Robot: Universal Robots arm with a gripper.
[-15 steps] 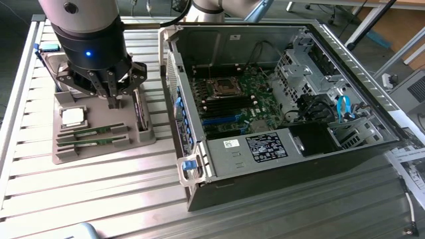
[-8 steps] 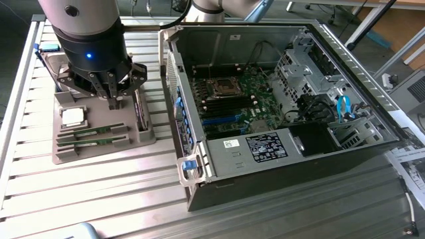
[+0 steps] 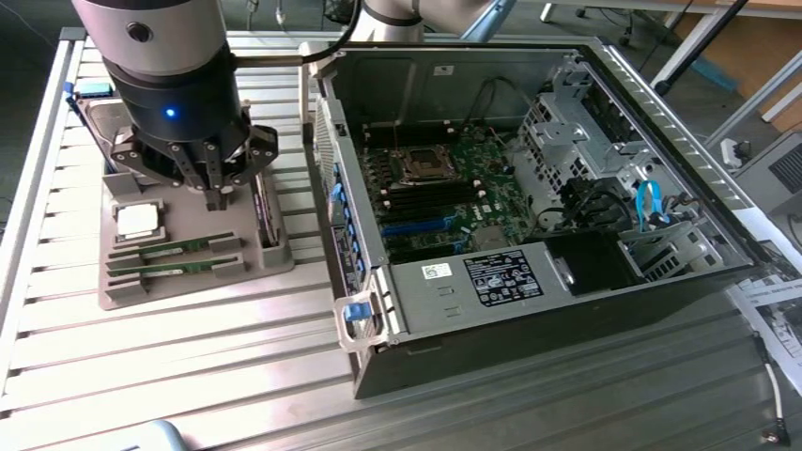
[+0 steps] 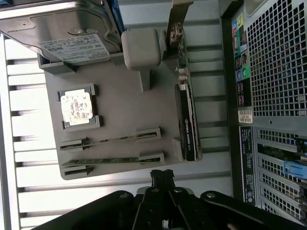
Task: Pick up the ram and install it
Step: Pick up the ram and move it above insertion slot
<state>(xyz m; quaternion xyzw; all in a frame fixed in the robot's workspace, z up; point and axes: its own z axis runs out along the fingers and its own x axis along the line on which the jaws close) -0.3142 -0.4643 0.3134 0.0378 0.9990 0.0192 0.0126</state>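
While your black gripper [image 3: 216,199] hangs clenched and empty, glossy ribbed aluminium slats [image 3: 188,366] lie beneath. Below its tips, a matte grey tray [image 4: 124,110] holds two green ram sticks [image 4: 112,140].

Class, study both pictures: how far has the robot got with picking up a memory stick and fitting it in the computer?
Done: nothing yet; both memory sticks lie in their holders on the grey tray. In hand: the end effector, closed and empty, hangs over the tray, touching neither stick. Left: the pickup and the fitting into the open computer.
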